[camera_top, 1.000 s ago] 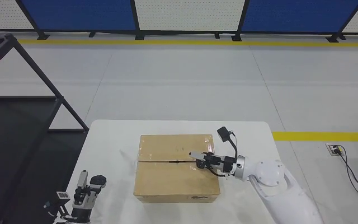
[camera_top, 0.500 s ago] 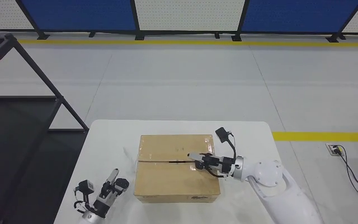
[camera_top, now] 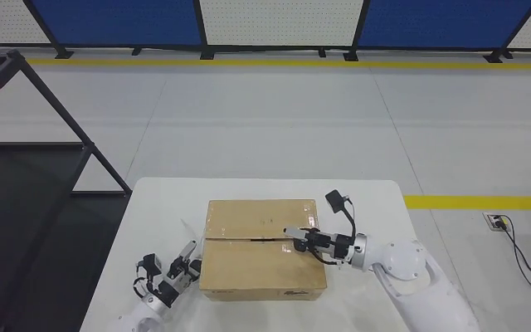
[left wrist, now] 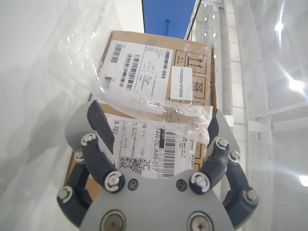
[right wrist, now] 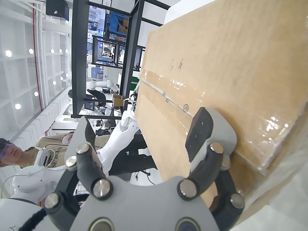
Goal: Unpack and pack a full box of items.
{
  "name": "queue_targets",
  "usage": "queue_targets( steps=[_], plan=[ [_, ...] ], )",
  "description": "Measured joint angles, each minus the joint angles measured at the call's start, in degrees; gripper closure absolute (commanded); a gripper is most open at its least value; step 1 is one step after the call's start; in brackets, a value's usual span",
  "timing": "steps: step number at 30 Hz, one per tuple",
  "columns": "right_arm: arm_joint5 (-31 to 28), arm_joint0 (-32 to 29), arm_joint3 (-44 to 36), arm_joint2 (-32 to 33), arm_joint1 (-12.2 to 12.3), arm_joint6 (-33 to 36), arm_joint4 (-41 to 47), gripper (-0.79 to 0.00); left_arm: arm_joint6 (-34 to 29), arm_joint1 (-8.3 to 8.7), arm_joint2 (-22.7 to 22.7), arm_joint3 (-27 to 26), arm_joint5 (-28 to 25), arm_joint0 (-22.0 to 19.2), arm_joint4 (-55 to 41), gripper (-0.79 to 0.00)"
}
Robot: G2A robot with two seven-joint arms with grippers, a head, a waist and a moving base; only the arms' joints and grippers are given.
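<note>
The closed box [camera_top: 261, 249] is sitting centrally on the surface [camera_top: 166, 207]. The left gripper [camera_top: 189, 256] is facing its labelled side, fingers [left wrist: 101, 126] spread. The right gripper [camera_top: 290, 233] is hovering at the taped top seam, fingers [right wrist: 199, 133] spread.

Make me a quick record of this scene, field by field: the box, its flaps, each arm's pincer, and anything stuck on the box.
Box: brown cardboard box, on the white table
Flaps: shut, tape running along the top seam
Left pincer: open, facing the box's labelled side
Right pincer: open, at one end of the top seam, near the box's edge
Stuck on: printed labels on that side, loose clear film across them
</note>
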Motion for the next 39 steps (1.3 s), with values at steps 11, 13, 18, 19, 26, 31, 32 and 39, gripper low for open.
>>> queue_targets(
  steps=[11, 13, 18, 19, 26, 31, 32, 39],
  plan=[
    [0.26, 0.28, 0.08, -0.22, 0.01, 0.03, -0.09, -0.785, 2.33, -1.16, 0.95, 4.15, -2.81, -4.39, -4.18, -0.785],
    [0.26, 0.29, 0.14, -0.10, 0.04, 0.07, -0.04, -0.785, 3.31, -1.29, 0.65, 3.86, -4.00, -4.32, -4.76, -0.785],
    [0.32, 0.13, 0.10, 0.09, 0.11, 0.03, 0.03, -0.785, 5.87, -1.43, -0.95, 2.13, -7.60, -2.84, -5.38, -0.785],
    [0.34, 0.10, 0.08, 0.10, 0.13, 0.01, 0.01, -0.785, 6.34, -1.44, -1.28, 1.68, -8.25, -2.46, -5.38, -0.785],
    [0.60, 0.55, 0.13, -0.30, 0.07, 0.13, 0.03, -0.785, 11.16, -1.51, -3.65, -3.15, -12.82, 1.20, -2.83, -0.785],
    [0.60, 0.99, 0.40, -0.67, -0.01, 0.14, 0.00, -0.785, 14.99, -1.69, -4.74, -6.58, -15.41, 3.54, -0.21, -0.785],
    [0.60, 1.12, 0.52, -0.72, -0.03, 0.14, 0.01, -0.785, 15.78, -1.73, -4.97, -7.36, -15.99, 4.04, 0.35, -0.785],
    [0.45, 1.40, 0.91, -0.80, -0.04, 0.25, 0.15, -0.785, 16.35, -1.91, -5.88, -9.97, -16.66, 5.20, 1.56, -0.785]
  ],
)
